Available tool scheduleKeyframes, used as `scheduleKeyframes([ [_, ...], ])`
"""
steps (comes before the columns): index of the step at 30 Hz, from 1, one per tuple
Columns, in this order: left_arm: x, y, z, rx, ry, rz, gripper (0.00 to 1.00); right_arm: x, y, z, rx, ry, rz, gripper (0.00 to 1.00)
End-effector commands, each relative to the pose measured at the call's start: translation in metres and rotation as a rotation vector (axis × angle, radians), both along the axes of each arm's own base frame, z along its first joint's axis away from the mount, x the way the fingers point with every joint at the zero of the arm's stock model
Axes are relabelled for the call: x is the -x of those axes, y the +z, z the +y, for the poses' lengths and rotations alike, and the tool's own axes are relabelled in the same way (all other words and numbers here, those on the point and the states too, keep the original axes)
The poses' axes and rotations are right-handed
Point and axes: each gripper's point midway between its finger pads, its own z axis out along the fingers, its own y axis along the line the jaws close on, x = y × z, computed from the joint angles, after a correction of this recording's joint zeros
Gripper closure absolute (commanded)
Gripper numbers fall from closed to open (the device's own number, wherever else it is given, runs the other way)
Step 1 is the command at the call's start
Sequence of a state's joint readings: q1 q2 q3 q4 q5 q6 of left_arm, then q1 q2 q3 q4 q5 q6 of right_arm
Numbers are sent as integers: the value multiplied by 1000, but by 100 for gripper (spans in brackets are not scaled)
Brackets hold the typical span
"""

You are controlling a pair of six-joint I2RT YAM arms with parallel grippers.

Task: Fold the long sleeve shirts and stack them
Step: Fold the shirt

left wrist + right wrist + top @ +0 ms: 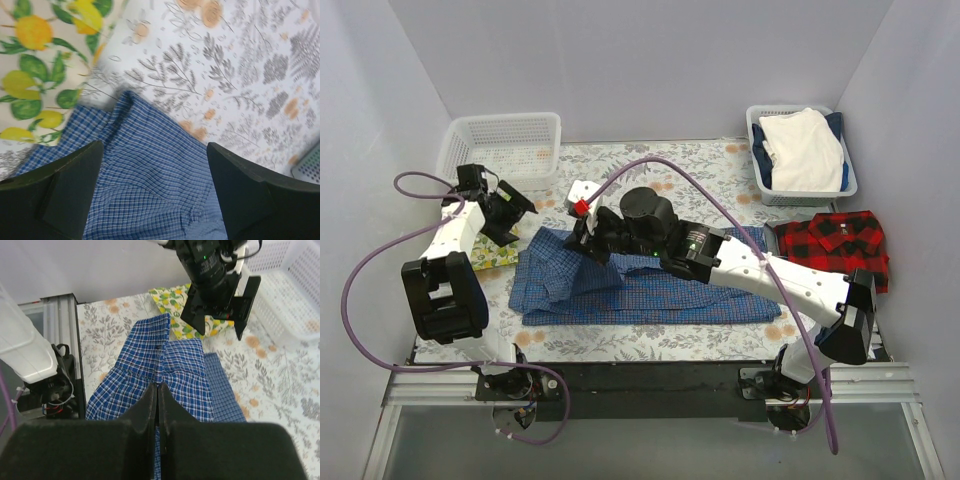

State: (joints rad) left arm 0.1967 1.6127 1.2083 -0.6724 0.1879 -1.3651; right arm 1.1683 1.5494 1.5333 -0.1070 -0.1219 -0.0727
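Note:
The blue fine-check shirt point(660, 295) lies spread across the middle of the table. My right gripper point(582, 240) is shut on a fold of it near its left end and lifts the cloth into a ridge; the right wrist view shows the closed fingertips point(159, 390) pinching the shirt point(185, 365). My left gripper point(510, 215) is open and empty, hovering over the shirt's far-left corner point(150, 170), with its fingers point(65, 190) either side of the cloth. The red-and-black plaid shirt point(835, 243) lies folded at the right.
A yellow lemon-print cloth point(495, 257) lies beside the shirt's left edge and shows in the left wrist view point(35, 75). An empty white basket point(505, 145) stands back left. A grey basket point(760, 175) back right holds a white garment point(805, 150).

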Motion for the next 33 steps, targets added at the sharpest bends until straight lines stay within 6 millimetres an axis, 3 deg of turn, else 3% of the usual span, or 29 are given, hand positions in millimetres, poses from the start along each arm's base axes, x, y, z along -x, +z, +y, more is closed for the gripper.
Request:
scheduleKeyframes([
  [1, 3, 17, -51, 138, -177, -93, 16, -7, 12, -9, -76, -81, 25, 99],
  [5, 24, 8, -85, 180, -271, -74, 16, -26, 5, -17, -76, -213, 40, 99],
  [11, 48, -19, -102, 227, -313, 3, 17, -53, 16, -32, -138, -395, 20, 99],
  [17, 53, -55, -86, 134, -237, 94, 18, -78, 10, -59, -140, -597, 3, 99],
  [24, 48, -63, -66, 41, -146, 118, 18, -103, -16, -101, -111, -851, -18, 99],
  [31, 49, -74, -60, 10, -135, 158, 18, -117, -51, -126, -45, -1012, -28, 99],
  [33, 49, -76, -60, 7, -136, 166, 18, -122, -62, -141, -27, -1095, -35, 99],
])
